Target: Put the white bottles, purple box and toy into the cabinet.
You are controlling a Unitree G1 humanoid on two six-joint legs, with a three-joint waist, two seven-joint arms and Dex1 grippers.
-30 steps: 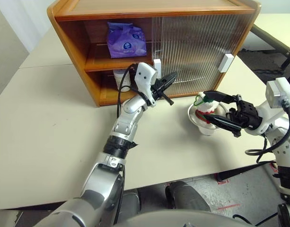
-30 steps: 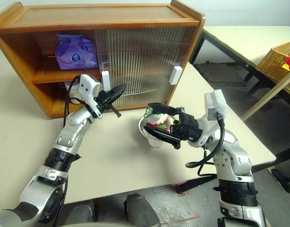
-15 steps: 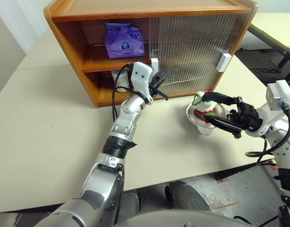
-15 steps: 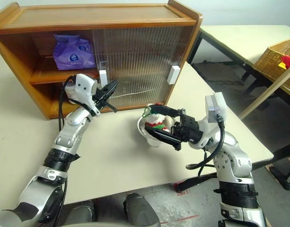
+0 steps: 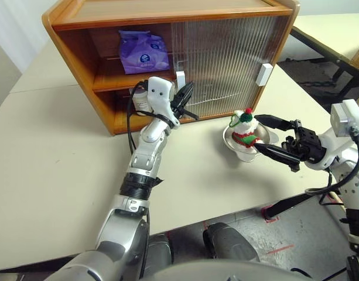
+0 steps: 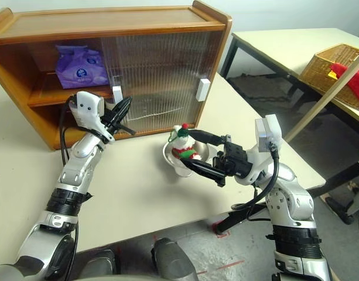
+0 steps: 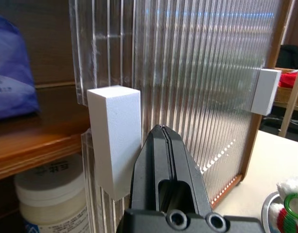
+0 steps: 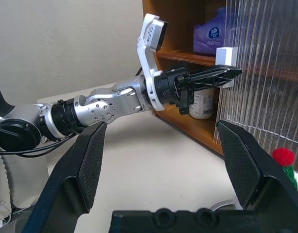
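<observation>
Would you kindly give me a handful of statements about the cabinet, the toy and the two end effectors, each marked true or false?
1. The purple box lies on the upper shelf of the cabinet. True.
2. The left end effector is wide open. False: it is shut, its tip beside the white door handle.
3. The toy sits in a metal bowl on the table. True.
4. The right end effector is shut on the toy. False: it is open, with the bowl at its fingertips.
5. A white bottle stands on the cabinet's top. False: it stands on the lower shelf.
</observation>
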